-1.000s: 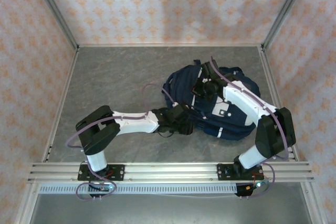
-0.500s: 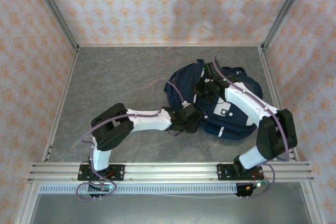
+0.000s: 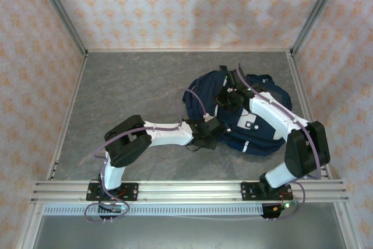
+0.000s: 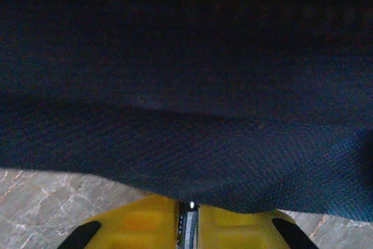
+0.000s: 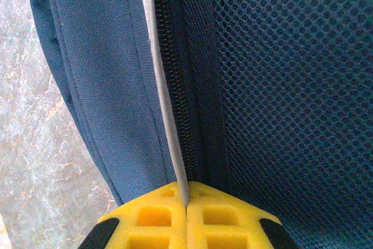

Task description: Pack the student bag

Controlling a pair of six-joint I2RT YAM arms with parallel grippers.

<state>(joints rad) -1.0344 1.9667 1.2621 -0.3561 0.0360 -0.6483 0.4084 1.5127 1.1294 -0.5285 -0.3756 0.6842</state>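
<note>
On table (image 3: 128, 97) | student bag (image 3: 259, 135) | left gripper (image 4: 187, 214) pinching its fabric; right gripper (image 5: 186, 196) pinching its seam

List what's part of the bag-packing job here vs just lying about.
Job: bag; left gripper and right gripper, both shut on it.
Just there: table; patterned walls; front rail.

No readable text, label, brand, number or sign shows anywhere, including on the student bag (image 3: 204, 88).
</note>
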